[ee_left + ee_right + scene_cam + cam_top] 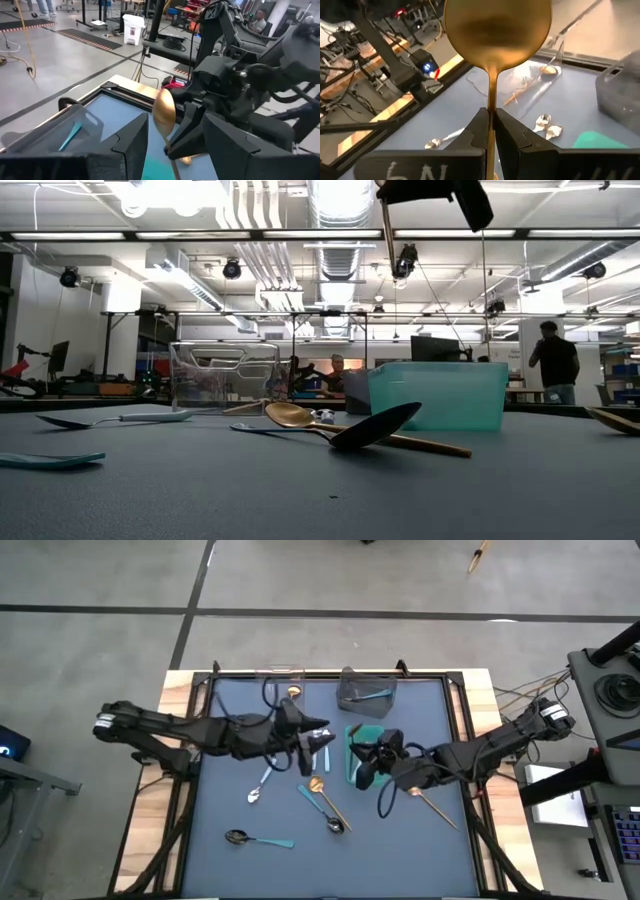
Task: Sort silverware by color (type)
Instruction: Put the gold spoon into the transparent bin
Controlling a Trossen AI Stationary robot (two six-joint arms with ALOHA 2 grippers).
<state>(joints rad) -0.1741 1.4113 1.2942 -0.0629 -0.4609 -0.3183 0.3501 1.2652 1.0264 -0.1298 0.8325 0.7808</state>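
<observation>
My right gripper [491, 119] [362, 758] is shut on a gold spoon [497, 30] and holds it above the middle of the table. In the left wrist view the spoon's bowl [164, 114] shows just ahead of my left gripper [175, 132] [326, 738]. That gripper is open, faces the right one from the table's left, and touches nothing. Other spoons lie flat on the blue mat: a gold one [322, 790], a dark-bowled teal one [333, 824] beside it, a silver light-blue one [258, 790], another dark teal one [255, 839] and a gold one [435, 805]. My right gripper pinches the gold spoon's handle [491, 100] between its two fingers, a little below the bowl. The fingers come nearly level from the table's right and lie across the handle. The spoon stands upright, bowl up, lifted clear, its handle [386, 240] hanging below the fingers.
Three bins stand toward the far edge: a clear bin [280, 673] with a gold spoon [293, 692] in it, a grey bin [365, 692] holding a teal-handled spoon, and a teal bin [366, 736] just behind the grippers. People show in the room beyond the table.
</observation>
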